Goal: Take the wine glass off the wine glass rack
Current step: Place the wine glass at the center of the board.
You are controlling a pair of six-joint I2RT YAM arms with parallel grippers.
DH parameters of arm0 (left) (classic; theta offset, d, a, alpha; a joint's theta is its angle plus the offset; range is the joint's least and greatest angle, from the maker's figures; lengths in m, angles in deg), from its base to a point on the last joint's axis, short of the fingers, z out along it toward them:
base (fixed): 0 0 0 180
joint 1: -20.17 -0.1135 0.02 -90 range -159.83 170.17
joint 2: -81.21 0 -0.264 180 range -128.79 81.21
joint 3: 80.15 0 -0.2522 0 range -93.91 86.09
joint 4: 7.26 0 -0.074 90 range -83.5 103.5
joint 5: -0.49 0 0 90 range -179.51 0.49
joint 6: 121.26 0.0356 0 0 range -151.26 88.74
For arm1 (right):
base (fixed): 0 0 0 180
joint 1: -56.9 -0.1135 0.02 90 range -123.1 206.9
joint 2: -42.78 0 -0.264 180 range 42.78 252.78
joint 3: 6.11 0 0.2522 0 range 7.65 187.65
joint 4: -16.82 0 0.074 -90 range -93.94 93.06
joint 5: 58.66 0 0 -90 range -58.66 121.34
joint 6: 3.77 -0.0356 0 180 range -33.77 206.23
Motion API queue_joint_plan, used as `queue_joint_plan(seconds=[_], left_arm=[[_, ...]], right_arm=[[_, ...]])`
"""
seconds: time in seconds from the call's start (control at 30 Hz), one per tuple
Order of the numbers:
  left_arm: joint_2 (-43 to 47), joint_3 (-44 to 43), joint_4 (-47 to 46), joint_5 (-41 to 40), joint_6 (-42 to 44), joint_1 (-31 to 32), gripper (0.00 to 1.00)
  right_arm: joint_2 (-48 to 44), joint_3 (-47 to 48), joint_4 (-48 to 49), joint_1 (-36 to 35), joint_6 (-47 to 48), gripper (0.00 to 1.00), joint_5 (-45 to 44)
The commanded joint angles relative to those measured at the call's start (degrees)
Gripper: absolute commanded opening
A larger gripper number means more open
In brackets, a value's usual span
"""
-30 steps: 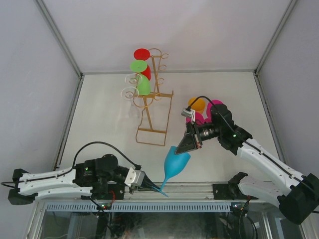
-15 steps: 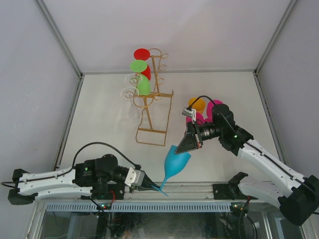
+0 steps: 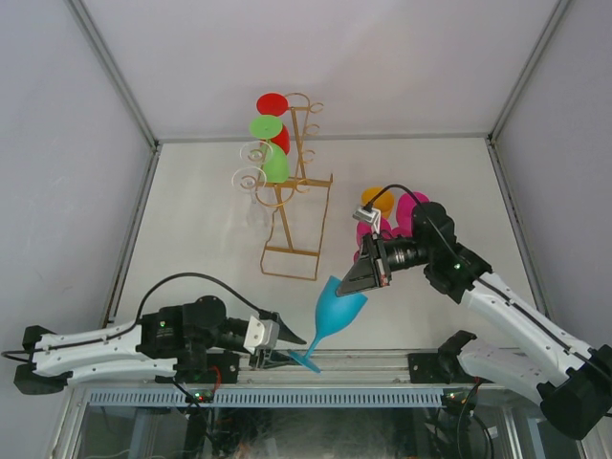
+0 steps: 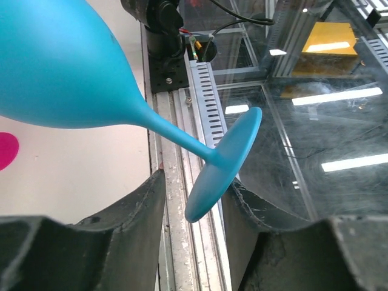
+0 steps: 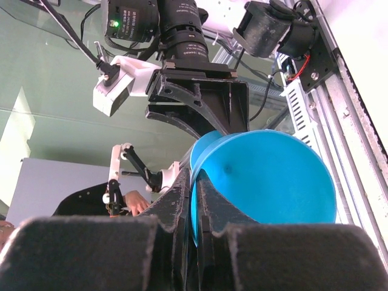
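Blue wine glass (image 3: 337, 311) is pinched at the rim by the right gripper (image 3: 356, 284), foot flanked by the parted jaws of the left gripper (image 3: 282, 346), well off the wine glass rack (image 3: 296, 206)

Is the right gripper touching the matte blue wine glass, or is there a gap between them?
Touching. The right wrist view shows the right gripper closed on the rim of the matte blue wine glass, with the thin bowl wall pinched between its two fingers.

My left arm (image 3: 96, 346) and right arm (image 3: 512, 304) wear white shells between black joints. A black cable (image 3: 191, 278) loops over each wrist, a small green light (image 3: 164, 325) glows on each, and my fingers (image 4: 130, 224) are matte black, rough-edged.
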Motion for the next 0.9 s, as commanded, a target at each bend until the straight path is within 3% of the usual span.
queue_joint_plan(seconds=[0.0,0.2,0.5,0.67,0.87], left_arm=[[0.91,-3.30,-1.07,-2.56,0.58,-0.16,0.49],[1.44,-2.93,-1.20,-2.55,0.31,-0.15,0.54],[3.79,-2.43,-1.78,-4.76,-1.26,-0.16,0.72],[6.55,-1.44,-1.90,-11.59,-3.04,-0.16,0.89],[9.29,0.44,-3.53,-23.45,-8.17,-0.11,0.93]], right_arm=[[-2.18,2.34,0.52,-0.44,1.72,0.00,-2.05],[-3.75,2.41,-1.27,-0.51,2.92,0.00,-3.97],[-6.90,2.53,-5.60,-0.51,6.04,0.00,-11.47],[-9.38,6.26,-18.70,-0.96,13.95,0.00,-24.08],[-12.92,9.58,-30.68,-5.43,21.35,0.00,-42.61]])
